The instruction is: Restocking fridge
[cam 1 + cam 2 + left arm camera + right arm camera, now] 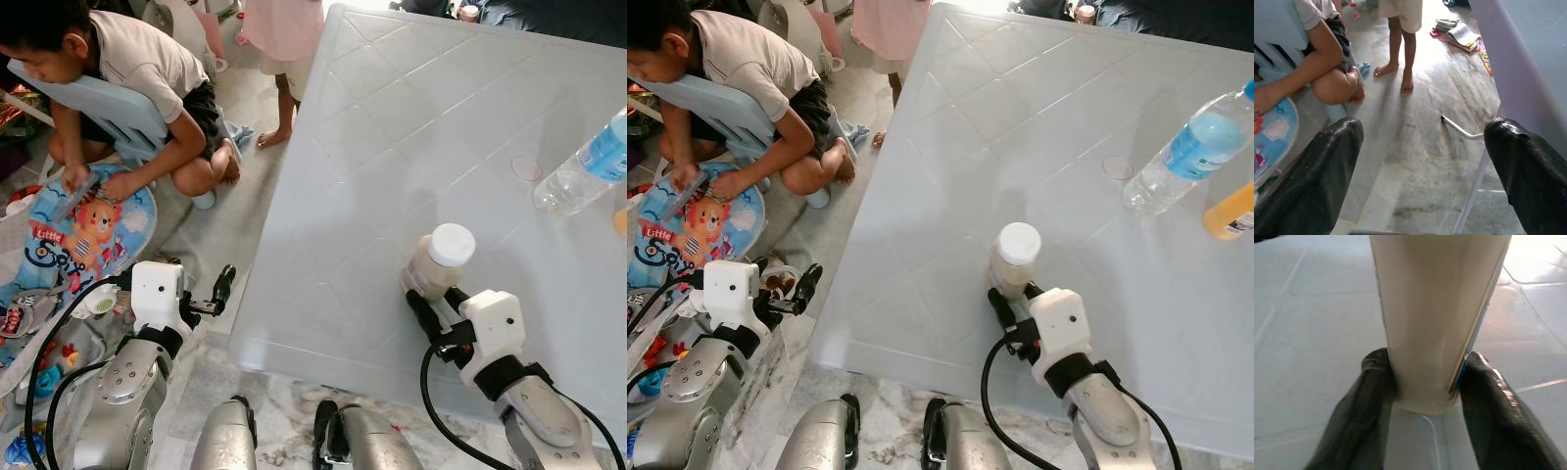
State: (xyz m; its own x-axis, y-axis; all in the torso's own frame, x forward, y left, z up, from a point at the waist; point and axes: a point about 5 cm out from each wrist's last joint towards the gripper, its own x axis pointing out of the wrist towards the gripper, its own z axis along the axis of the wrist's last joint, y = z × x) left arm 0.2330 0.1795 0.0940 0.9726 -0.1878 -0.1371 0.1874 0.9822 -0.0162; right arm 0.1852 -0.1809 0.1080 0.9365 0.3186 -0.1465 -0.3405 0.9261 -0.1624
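The right gripper (431,299) has its jaws clamped on the base of a cream-coloured bottle (436,262) with a white cap, which stands upright on the white tabletop (392,137). In the right wrist view the bottle (1437,318) sits squarely between the two black fingers (1359,416), each pressed against its side, its bottom touching the tabletop.

Well beyond the jaws, toward the tabletop's far right side, a clear water bottle (588,162) with a blue label stands upright, and an orange-filled bottle (1231,213) shows just beside it.

The left gripper (217,292) hangs off the tabletop's left edge, above the marble floor (1420,147), its jaws spread wide apart with nothing between them. Ahead of those jaws a person (127,88) crouches over a colourful mat (73,245), and another person's bare legs (1400,54) stand on the floor.
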